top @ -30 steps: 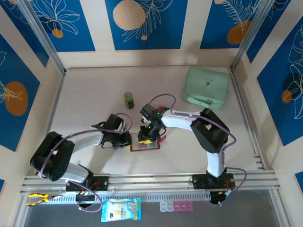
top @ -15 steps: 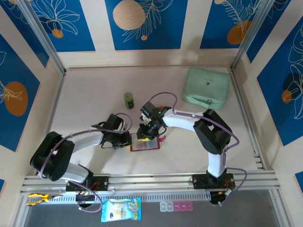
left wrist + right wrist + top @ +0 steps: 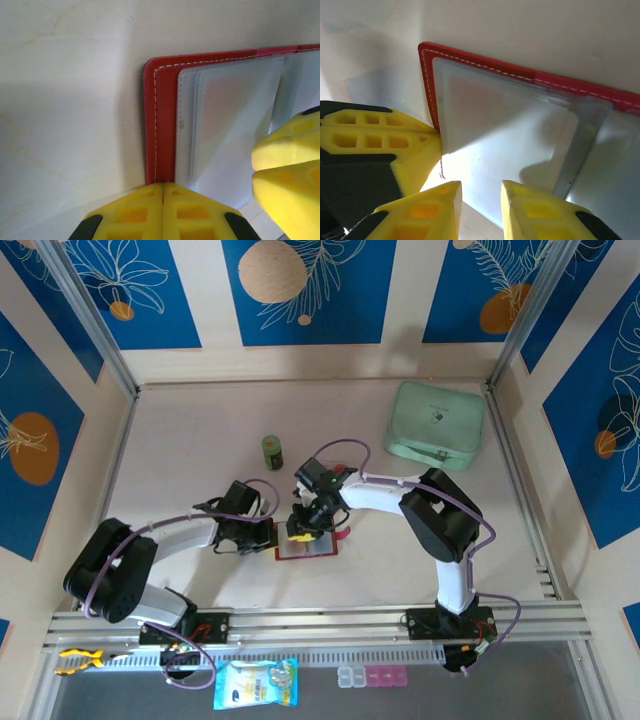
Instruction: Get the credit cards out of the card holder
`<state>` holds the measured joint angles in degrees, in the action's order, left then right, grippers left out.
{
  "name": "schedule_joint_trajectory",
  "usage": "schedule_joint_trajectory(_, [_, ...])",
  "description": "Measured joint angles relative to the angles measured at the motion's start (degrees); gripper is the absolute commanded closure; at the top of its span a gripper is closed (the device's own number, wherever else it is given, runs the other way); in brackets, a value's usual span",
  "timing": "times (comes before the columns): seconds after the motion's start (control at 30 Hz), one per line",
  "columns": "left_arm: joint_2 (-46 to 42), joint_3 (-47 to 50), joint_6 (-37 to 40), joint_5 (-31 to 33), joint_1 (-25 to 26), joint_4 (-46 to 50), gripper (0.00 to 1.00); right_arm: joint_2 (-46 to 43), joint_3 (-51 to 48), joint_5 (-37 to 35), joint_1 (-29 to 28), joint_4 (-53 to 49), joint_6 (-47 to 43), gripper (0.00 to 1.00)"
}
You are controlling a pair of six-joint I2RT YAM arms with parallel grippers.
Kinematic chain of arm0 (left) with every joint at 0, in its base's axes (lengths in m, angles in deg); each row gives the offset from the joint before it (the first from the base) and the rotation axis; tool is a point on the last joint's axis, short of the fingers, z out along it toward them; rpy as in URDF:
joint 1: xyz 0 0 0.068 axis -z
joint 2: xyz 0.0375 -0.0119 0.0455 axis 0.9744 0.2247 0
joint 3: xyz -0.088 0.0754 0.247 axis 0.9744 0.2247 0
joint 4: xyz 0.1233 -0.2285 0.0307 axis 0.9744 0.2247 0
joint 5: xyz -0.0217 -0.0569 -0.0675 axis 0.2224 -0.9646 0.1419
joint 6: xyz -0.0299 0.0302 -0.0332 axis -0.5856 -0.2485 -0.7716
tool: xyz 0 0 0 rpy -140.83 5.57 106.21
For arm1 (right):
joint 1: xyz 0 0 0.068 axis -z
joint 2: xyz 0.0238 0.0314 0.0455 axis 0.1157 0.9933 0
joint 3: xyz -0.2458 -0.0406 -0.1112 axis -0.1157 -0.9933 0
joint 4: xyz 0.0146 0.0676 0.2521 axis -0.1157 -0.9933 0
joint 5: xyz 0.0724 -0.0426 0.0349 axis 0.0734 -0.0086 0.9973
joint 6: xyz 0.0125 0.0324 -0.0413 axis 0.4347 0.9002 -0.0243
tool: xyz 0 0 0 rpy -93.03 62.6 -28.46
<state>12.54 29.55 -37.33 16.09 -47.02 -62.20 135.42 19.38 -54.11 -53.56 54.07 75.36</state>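
The red card holder (image 3: pixel 308 546) lies open on the table, its greyish clear sleeves (image 3: pixel 225 130) facing up. My left gripper (image 3: pixel 163 187) is shut, with its tips pressing on the holder's red left border (image 3: pixel 151 125); from above it sits at the holder's left edge (image 3: pixel 270 535). My right gripper (image 3: pixel 481 192) hovers tips-down over a sleeve page (image 3: pixel 505 135), jaws a little apart and nothing clamped between them. It shows over the holder's top half (image 3: pixel 303 529) in the top view. The credit cards are hidden; I cannot make them out in the sleeves.
A small green bottle (image 3: pixel 272 451) stands behind the holder. A mint-green zip pouch (image 3: pixel 436 423) lies at the back right. A blue packet (image 3: pixel 256 683) and a pill box (image 3: pixel 375 676) rest below the front rail. Walls close in on three sides.
My right gripper has shifted slightly left over the holder and its jaws have narrowed a little. The left gripper has stayed put.
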Motion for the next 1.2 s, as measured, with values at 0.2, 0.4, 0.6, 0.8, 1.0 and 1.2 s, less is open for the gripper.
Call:
schedule_joint_trajectory(0.2, [0.0, 0.0, 0.0, -0.2, -0.2, 0.0, 1.00, -0.1, -1.2, -0.6, 1.3, -0.4, 0.0, 0.73])
schedule_joint_trajectory(0.4, [0.0, 0.0, 0.0, -0.2, -0.2, 0.0, 1.00, -1.6, -3.4, -0.6, 2.5, -0.2, -0.3, 0.72])
schedule_joint_trajectory(0.6, [-0.2, 0.0, 0.0, -0.2, -0.3, 0.3, 1.00, -2.0, -4.8, 0.5, 3.1, 1.4, -0.7, 0.73])
schedule_joint_trajectory(0.8, [-2.0, -1.0, 0.0, 0.3, -0.7, 3.2, 0.99, -2.0, -6.1, 2.1, 3.8, 3.1, -1.1, 0.73])
schedule_joint_trajectory(1.0, [-4.0, -2.4, -1.1, -0.6, -0.7, 3.0, 0.92, -2.3, -8.2, 4.6, 4.7, 6.1, -1.1, 0.74])
schedule_joint_trajectory(1.2, [-4.0, -3.5, -3.6, -2.4, -0.3, 1.4, 0.75, -2.5, -10.0, 6.6, 5.4, 9.0, -0.9, 0.75])
